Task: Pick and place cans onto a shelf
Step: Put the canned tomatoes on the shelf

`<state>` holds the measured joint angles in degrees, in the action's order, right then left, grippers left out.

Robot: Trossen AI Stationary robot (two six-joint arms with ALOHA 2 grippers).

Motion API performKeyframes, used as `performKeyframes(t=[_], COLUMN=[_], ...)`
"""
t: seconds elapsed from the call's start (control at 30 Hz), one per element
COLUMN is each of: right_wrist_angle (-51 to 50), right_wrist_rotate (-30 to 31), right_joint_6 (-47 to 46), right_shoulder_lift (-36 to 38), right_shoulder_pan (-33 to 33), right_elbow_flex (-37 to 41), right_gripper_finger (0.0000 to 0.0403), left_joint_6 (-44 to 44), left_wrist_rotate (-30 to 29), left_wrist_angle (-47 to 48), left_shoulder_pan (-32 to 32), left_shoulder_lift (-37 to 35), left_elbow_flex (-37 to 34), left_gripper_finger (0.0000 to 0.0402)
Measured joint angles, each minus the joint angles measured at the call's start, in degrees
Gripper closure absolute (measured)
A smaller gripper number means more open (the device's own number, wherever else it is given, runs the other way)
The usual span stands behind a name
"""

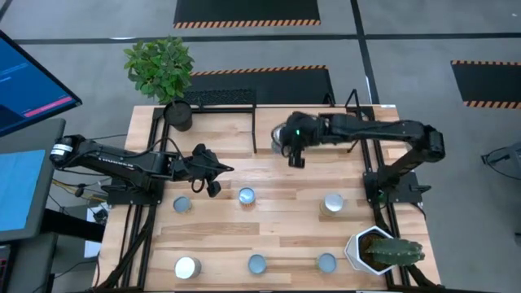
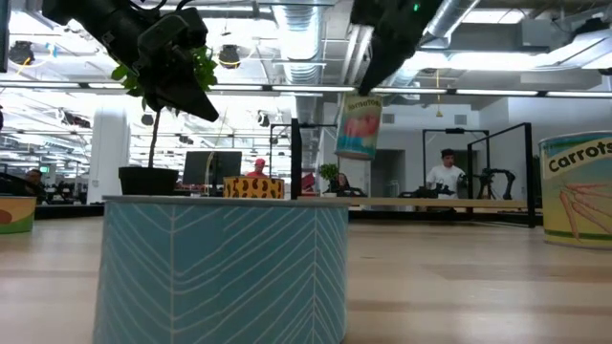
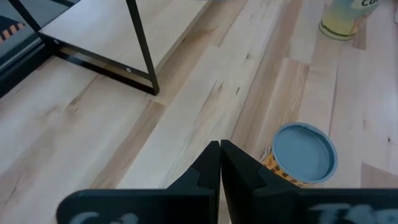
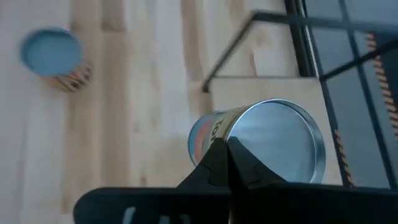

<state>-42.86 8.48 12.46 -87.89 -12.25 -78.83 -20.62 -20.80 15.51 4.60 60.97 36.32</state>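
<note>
Jaws of the right gripper (image 4: 227,142) are pressed together at the top rim of one can (image 4: 273,140), apparently pinching that thin edge. A firmer hold on its body cannot be made out. In the low view the can (image 2: 360,124) hangs tilted in the air beneath the arm, clear of the surface (image 1: 277,228). That slant would be expected of a can gripped by one edge and not around its middle. From above, the can is seen over the left-hand part of the shelf (image 1: 255,130), not yet on its board. It is judged to be raised so that it can be set down on the board.

Six more cans are left standing on the surface nearer the front. Three are in a middle row (image 1: 182,204) (image 1: 247,195) (image 1: 333,203) and three in a front row (image 1: 187,267) (image 1: 256,263) (image 1: 326,262). All are set well apart, presumably so that each can be reached singly.

The left gripper (image 3: 219,146) is held above the surface with its jaws shut on nothing, a blue-topped can (image 3: 305,154) just beside it. It appears to be waiting. A slip from so slight a hold is the evident risk.
</note>
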Motion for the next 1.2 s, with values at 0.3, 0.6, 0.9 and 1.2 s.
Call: performKeyframes(t=[0.3,0.6,0.9,1.2], right_wrist_angle=[3.3,5.2,6.7,6.8], right_wrist_rotate=[-4.2,-4.2,-4.0,-3.8], right_joint_6=[6.8,7.6,7.6,7.4], right_shoulder_lift=[-8.1,-10.9,-10.5,-10.5], right_shoulder_pan=[-9.1,-10.8,-11.3,-11.0], right_elbow_flex=[-0.1,-2.5,-2.5,-2.7], right_gripper_finger=[0.0402,0.0379,0.0343,0.0341], left_joint_6=[0.0,-0.1,-0.1,0.0], left_wrist_rotate=[-0.6,-0.9,-1.1,-1.1], left_wrist_angle=[-0.6,-1.0,-0.8,-0.8], left_shoulder_pan=[0.0,0.0,0.0,0.0], left_shoulder_lift=[0.0,0.0,0.0,0.0], left_elbow_flex=[0.0,0.0,0.0,0.0], left_gripper_finger=[0.0401,0.0401,0.0401,0.0401])
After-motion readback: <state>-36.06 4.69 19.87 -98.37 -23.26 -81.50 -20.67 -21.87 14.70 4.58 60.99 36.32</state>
